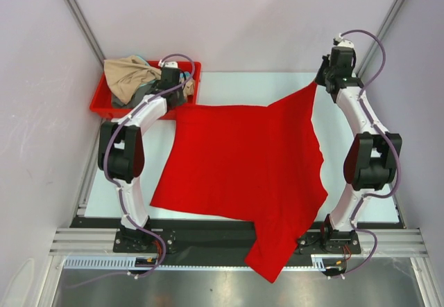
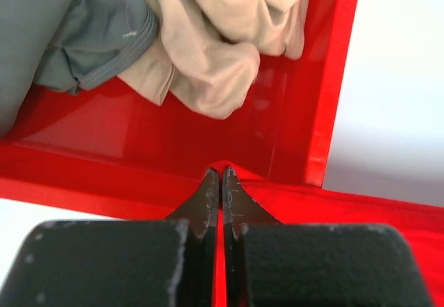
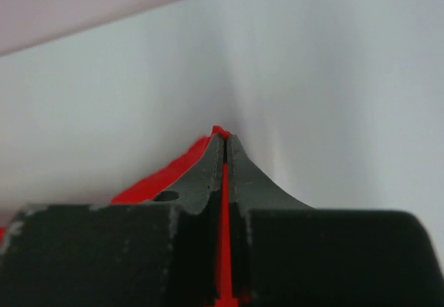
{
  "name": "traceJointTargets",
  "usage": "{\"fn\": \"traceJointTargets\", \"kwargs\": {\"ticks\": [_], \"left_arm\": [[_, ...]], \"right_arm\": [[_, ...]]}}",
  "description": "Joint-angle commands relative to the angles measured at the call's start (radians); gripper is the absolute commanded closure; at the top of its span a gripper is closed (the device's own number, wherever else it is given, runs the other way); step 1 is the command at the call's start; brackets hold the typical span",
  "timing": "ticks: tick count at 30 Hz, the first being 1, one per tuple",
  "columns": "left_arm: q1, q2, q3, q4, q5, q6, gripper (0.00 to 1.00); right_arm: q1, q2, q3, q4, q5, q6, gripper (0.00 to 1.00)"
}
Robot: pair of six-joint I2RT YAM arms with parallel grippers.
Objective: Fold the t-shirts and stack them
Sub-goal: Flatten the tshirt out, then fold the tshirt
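Note:
The red t-shirt lies spread over the table, its near end hanging over the front rail. My left gripper is shut on its far left corner beside the tray; red cloth shows pinched between the jaws. My right gripper is shut on the shirt's far right corner, lifted into a peak; red cloth shows between those jaws. A beige-tan t-shirt and a grey t-shirt lie crumpled in the tray. The beige one also shows in the left wrist view.
The rigid red plastic tray stands at the table's far left; its wall is right in front of my left gripper. White walls close the sides and back. The black front rail runs under the shirt's hanging end.

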Motion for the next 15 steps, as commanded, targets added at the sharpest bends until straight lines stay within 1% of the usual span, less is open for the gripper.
{"fn": "traceJointTargets", "kwargs": {"ticks": [1, 4, 8, 10, 15], "left_arm": [[0.004, -0.004, 0.058, -0.073, 0.009, 0.028, 1.0], [0.004, -0.002, 0.058, -0.12, 0.015, 0.025, 1.0], [0.003, 0.01, 0.071, -0.246, 0.003, 0.011, 1.0], [0.002, -0.01, 0.048, -0.263, 0.003, 0.008, 1.0], [0.001, -0.05, 0.021, -0.31, -0.016, 0.008, 1.0]], "right_arm": [[-0.001, -0.152, -0.018, -0.172, 0.075, 0.032, 1.0], [-0.001, -0.241, -0.094, -0.252, 0.084, 0.098, 1.0], [-0.001, -0.321, -0.157, -0.369, 0.103, 0.151, 1.0], [-0.001, -0.357, -0.205, -0.427, 0.1, 0.185, 1.0], [-0.001, -0.483, -0.328, -0.499, 0.083, 0.213, 1.0]]}}
